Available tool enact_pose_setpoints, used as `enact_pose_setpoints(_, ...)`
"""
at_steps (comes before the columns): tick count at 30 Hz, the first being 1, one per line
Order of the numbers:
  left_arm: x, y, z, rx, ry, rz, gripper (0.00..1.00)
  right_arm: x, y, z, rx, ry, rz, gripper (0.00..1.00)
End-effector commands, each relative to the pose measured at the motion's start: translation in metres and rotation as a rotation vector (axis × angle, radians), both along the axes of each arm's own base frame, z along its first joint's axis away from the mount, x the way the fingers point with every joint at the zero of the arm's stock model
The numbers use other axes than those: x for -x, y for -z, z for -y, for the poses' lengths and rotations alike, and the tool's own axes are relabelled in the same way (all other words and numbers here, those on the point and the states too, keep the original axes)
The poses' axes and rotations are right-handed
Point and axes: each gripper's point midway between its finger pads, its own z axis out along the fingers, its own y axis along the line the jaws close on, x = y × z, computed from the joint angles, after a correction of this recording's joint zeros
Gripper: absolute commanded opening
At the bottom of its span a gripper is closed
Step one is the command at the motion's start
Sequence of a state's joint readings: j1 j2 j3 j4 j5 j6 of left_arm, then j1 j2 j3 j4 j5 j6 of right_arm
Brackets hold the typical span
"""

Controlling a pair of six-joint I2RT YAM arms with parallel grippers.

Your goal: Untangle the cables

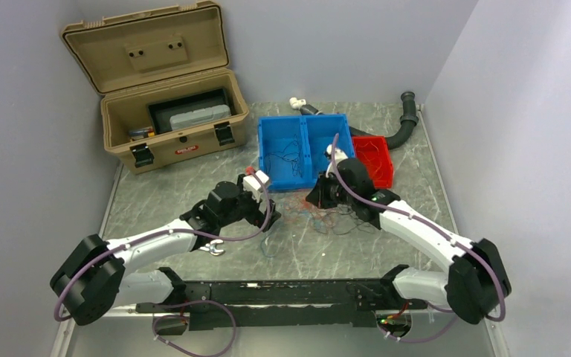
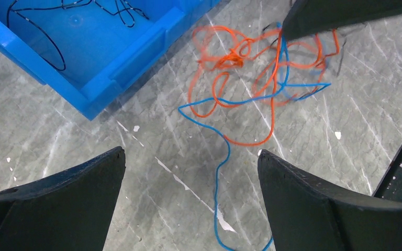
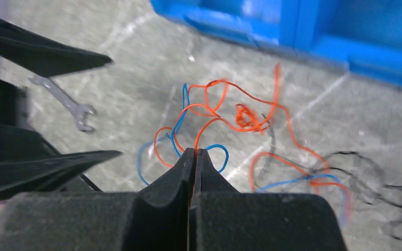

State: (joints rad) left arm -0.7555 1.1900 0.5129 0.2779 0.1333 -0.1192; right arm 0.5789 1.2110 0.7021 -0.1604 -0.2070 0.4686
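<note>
Cables [image 2: 251, 78] in a loose orange, blue and black tangle on the table [image 2: 42, 136], between the two arms. Nearest, left gripper [image 2: 191, 157] spread wide and empty, one blue tail running between its fingers [image 2: 73, 198], the knot just ahead and rightward. Right gripper [image 3: 193, 152] clamped on an orange strand at the tangle's far edge. Beyond, blue bin [image 2: 131, 68].

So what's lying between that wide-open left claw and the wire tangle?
In the left wrist view, only bare marble table and one blue strand trailing from the cables toward the left gripper.
</note>
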Motion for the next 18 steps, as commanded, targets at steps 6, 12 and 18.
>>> enact_pose_setpoints(6,0.000,-0.031,0.014,0.068,0.059,0.084,1.00,-0.027,-0.043,0.038,0.112,0.206,0.123,0.32)
enact_pose_setpoints(12,0.004,-0.023,0.026,0.044,0.101,0.077,0.99,-0.023,-0.029,0.061,0.174,0.284,0.121,0.60)
enact_pose_setpoints(18,-0.003,-0.004,0.038,-0.025,0.098,-0.001,0.95,-0.010,-0.003,0.076,0.268,0.290,0.056,0.61)
